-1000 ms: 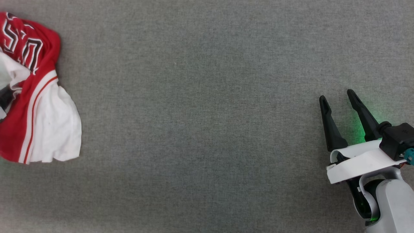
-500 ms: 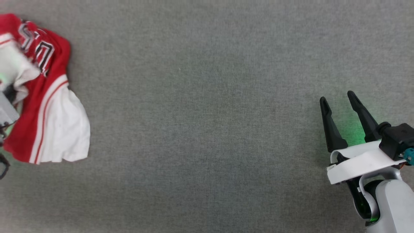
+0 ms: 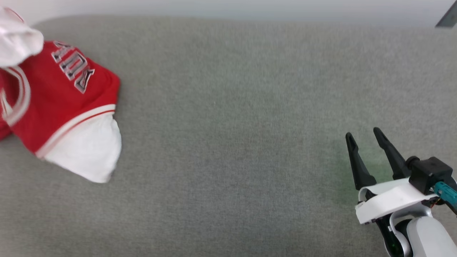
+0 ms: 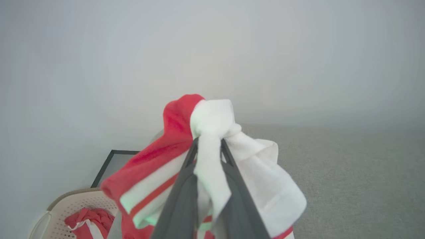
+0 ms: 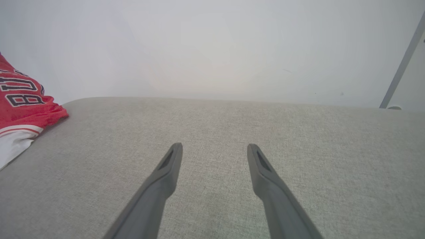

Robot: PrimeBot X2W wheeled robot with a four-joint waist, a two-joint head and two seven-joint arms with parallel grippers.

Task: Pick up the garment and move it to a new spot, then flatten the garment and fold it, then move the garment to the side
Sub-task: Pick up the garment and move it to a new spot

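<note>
Basket w/ red scrap near garment.

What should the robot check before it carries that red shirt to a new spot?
1. Grip: the left pincer is shut on a white fold of the garment: ok.
2. Garment lifted clear of the grey surface: cannot tell; its lower white panel may be touching.
3. Room to set it down: the grey stretch between the garment and the right pincer is bare: ok.
4. Right pincer open and apart from the cloth: ok.
5. Garment flat enough to fold: not ok, it hangs bunched.
</note>
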